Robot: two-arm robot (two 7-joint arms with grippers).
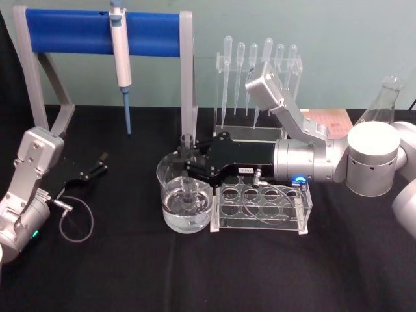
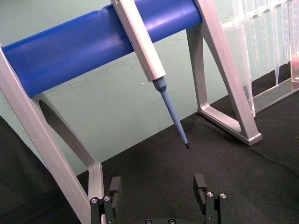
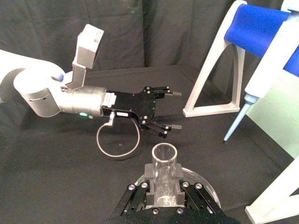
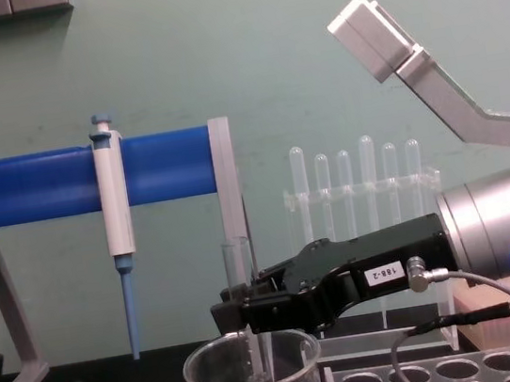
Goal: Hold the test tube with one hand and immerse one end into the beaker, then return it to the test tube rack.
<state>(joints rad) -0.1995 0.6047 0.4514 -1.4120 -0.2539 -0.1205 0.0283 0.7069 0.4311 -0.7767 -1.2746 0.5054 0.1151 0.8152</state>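
Black-clothed bench [image 1: 130,273]: I have the right gripper [image 1: 190,164] clamped on the upright test tube [image 4: 238,265], whose lower end apparently sits submerged in the beaker [image 1: 162,181] beside the rack [image 1: 260,225], keeping the return short; the left gripper [image 1: 101,162] rests open, well apart.

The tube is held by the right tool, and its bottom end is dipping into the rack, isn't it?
Not quite. The right tool does hold the tube, but its bottom end is dipping into the beaker, not the rack, which stands just beside it. The head view shows this.
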